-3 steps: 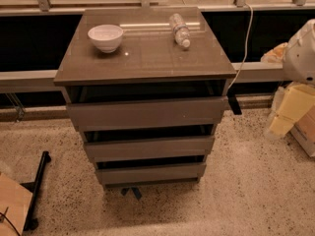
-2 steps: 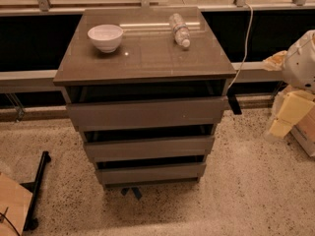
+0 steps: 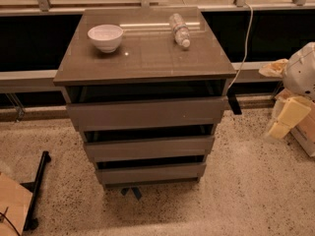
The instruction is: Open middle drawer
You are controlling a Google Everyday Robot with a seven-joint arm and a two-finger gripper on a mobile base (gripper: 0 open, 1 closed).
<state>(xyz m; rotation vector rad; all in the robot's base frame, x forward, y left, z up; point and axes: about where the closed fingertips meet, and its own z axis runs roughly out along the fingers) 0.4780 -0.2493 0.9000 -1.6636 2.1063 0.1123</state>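
Since the earlier frames the robot arm (image 3: 301,69) at the right edge has sunk a little lower. The cabinet and everything on it lie where they did.

The floor (image 3: 256,191) is pale speckled stone. A low grey ledge (image 3: 29,78) runs along the far side in front of a dark recess, with metal posts above it.

The cabinet (image 3: 147,58) stands in the middle, grey-brown with a glossy top that mirrors a strip of light. It has three plain handleless fronts, each with a dark gap above it.
- The top drawer (image 3: 146,113) is the widest.
- The middle drawer (image 3: 149,147) sits directly under it, shut like its neighbours.
- The bottom drawer (image 3: 151,172) is the narrowest and nearest the floor.

The gripper (image 3: 285,119), cream-coloured, hangs below the white arm housing. It is well to the right of the cabinet and touches none of the drawers. It is open.

At the near left lie a piece of cardboard (image 3: 12,205) and a black stand (image 3: 37,191). A white cable (image 3: 244,43) drops from the far rail past the cabinet's right edge.

A white bowl (image 3: 105,37) sits far left on the top. A clear bottle (image 3: 180,29) lies on its side far right, well apart from the bowl. Its label is too blurred to read.

A small bluish mark (image 3: 131,192) shows on the floor below the bottom drawer.
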